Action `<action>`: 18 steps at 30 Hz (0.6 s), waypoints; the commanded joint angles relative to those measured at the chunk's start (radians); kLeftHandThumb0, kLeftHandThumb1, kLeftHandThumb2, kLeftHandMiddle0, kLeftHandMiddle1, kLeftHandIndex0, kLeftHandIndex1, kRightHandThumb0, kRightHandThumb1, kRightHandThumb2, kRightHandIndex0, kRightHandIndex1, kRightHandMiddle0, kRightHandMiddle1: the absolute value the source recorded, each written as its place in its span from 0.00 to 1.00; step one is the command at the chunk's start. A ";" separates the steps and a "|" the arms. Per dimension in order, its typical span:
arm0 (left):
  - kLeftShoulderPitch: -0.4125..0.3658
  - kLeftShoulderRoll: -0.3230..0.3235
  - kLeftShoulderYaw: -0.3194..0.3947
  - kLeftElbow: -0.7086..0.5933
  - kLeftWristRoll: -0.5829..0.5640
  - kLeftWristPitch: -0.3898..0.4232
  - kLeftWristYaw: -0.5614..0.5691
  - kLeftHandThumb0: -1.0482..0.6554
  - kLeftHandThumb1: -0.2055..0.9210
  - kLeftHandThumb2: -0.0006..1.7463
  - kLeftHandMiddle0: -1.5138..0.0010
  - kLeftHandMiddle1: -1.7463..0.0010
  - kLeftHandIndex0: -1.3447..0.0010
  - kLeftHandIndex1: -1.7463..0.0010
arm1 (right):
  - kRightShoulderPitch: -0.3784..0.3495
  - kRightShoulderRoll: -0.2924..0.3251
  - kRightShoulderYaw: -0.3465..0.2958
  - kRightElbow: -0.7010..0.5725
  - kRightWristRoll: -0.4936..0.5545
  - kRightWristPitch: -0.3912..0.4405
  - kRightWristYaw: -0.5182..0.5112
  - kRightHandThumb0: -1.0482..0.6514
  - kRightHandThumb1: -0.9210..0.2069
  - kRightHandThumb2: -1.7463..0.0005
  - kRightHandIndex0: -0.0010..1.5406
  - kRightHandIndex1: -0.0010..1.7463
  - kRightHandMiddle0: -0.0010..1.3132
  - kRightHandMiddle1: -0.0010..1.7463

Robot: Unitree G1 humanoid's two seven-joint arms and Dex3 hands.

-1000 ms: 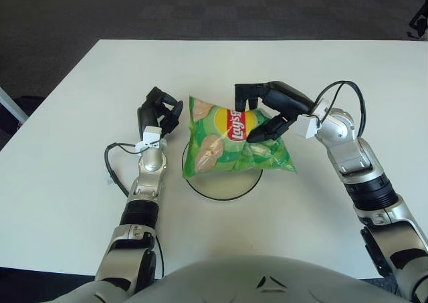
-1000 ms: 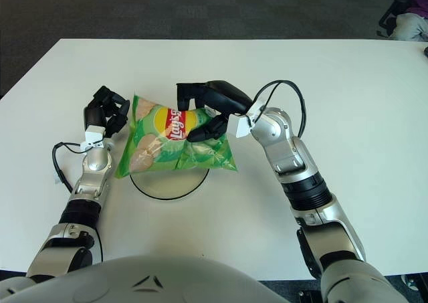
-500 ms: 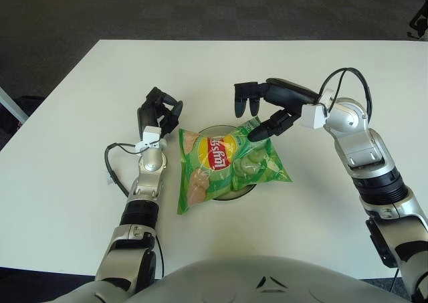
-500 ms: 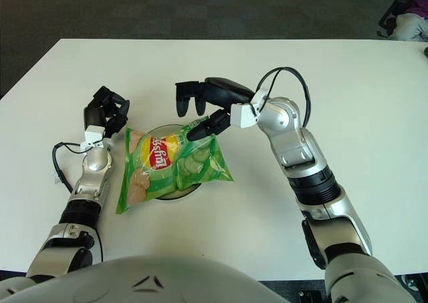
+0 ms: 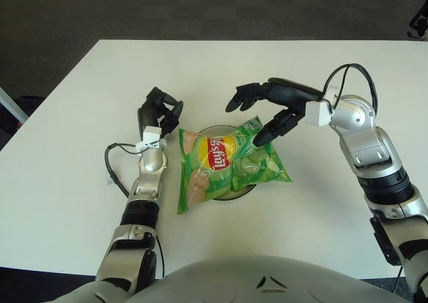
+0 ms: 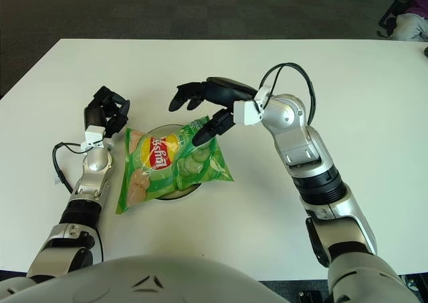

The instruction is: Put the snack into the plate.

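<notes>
The green snack bag (image 5: pixel 227 166) lay flat on top of the plate (image 5: pixel 225 129), near the middle of the white table (image 5: pixel 73 149). The bag was bigger than the plate, so it covered most of it. Only a bit of the plate's rim peeked out at the far side and at the near right edge. One corner of the bag stuck out past the plate toward the robot, and another stuck out to the right. Nothing else was in the plate that I could see.

The right hand (image 5: pixel 264 109) hung in the air just above the far right corner of the bag. Its fingers (image 5: pixel 239 97) were spread wide and held nothing. The thumb pointed down close to the bag's top edge, but I could not tell if it touched.

The left hand (image 5: pixel 159 112) showed just to the left of the bag, with its fingers curled in and nothing in them.

To me it looked like the job was almost finished. The bag was let go and sat on the plate. The step in hand seemed to be the hand leaving the bag alone. I think the next move only needs the right hand to lift up and pull away, going slowly so the thumb does not catch the bag and drag it off the plate.
</notes>
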 commanded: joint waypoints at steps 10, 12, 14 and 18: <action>0.027 -0.003 -0.008 0.015 0.005 0.000 0.000 0.48 1.00 0.15 0.37 0.00 0.45 0.00 | -0.055 -0.010 -0.134 0.122 0.067 -0.021 -0.065 0.32 0.03 1.00 0.37 0.01 0.41 0.12; 0.027 -0.003 -0.008 0.014 0.006 0.000 0.000 0.48 1.00 0.15 0.37 0.00 0.45 0.00 | -0.054 -0.009 -0.155 0.130 0.072 -0.003 -0.080 0.32 0.03 1.00 0.37 0.00 0.41 0.12; 0.027 -0.003 -0.008 0.015 0.006 -0.001 0.000 0.48 1.00 0.15 0.37 0.00 0.45 0.00 | -0.049 0.001 -0.173 0.131 0.075 0.026 -0.102 0.32 0.03 1.00 0.38 0.01 0.42 0.12; 0.028 -0.004 -0.008 0.017 0.007 -0.003 0.002 0.48 1.00 0.15 0.37 0.00 0.45 0.00 | -0.028 0.039 -0.205 0.115 0.073 0.084 -0.176 0.33 0.03 1.00 0.39 0.01 0.43 0.11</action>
